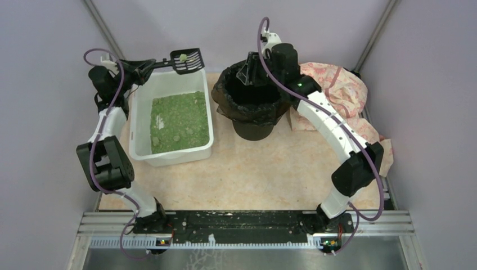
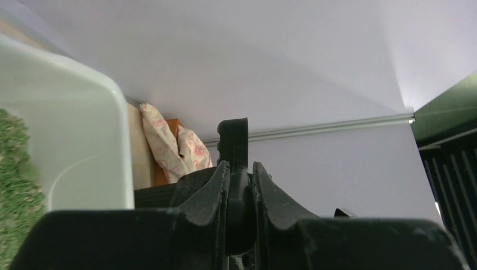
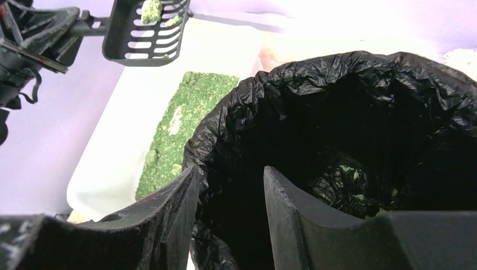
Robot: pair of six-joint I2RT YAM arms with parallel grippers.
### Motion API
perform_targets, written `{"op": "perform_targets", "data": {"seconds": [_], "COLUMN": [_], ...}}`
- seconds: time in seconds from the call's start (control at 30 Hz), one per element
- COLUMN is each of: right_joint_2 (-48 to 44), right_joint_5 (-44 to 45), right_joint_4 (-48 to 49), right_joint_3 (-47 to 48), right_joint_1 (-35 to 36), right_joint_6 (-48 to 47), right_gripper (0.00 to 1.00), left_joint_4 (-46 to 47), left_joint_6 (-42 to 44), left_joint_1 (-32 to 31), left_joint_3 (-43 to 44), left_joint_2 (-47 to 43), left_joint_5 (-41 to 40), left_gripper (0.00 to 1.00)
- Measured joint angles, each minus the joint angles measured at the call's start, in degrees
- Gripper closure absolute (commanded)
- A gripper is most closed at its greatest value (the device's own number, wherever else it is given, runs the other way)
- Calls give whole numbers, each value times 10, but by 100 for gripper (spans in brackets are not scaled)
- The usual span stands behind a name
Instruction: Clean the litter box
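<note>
The white litter box (image 1: 169, 154) holds green litter (image 1: 180, 121) at the left of the table. My left gripper (image 1: 147, 66) is shut on the handle of a black slotted scoop (image 1: 187, 61), which hovers over the box's far right corner with a green clump (image 1: 183, 56) in it. In the left wrist view the fingers (image 2: 214, 185) clamp the handle (image 2: 233, 140) beside the box wall (image 2: 84, 124). My right gripper (image 1: 251, 70) is over the mouth of the black-bagged bin (image 1: 253, 126). In the right wrist view its jaws (image 3: 230, 171) are part open above the bag's opening, with the scoop (image 3: 147, 31) at upper left.
A crumpled floral cloth (image 1: 337, 84) lies behind and to the right of the bin, under my right arm. Some green litter (image 3: 349, 180) sits at the bottom of the bag. Pale walls close in the table on three sides.
</note>
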Motion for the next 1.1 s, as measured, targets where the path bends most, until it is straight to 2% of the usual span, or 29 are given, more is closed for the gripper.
{"op": "perform_targets", "data": {"seconds": [0.17,0.3,0.5,0.73,0.87,0.97,1.1], "right_joint_2": [-12,-32,-114,-165,-178,-180,-180], "right_joint_5": [8,23,75,109,121,124,126], "right_joint_4": [-4,0,17,38,37,36,33], "right_joint_3": [0,-14,-69,-78,-99,-118,-136], "right_joint_1": [0,0,-1,-6,-7,-9,-11], "right_joint_6": [-8,-10,-9,-9,-10,-10,-9], "right_gripper": [53,57,59,59,59,59,59], "left_joint_4": [-22,-30,-72,-97,-132,-161,-189], "left_joint_6": [6,24,115,305,448,559,658], "left_joint_1": [-53,-96,-171,-284,-339,-378,-412], "left_joint_3": [64,100,154,162,162,165,176], "left_joint_2": [0,4,26,28,18,2,-15], "left_joint_5": [-9,-10,-23,-64,-108,-150,-188], "left_gripper": [100,100,100,100,100,100,100]}}
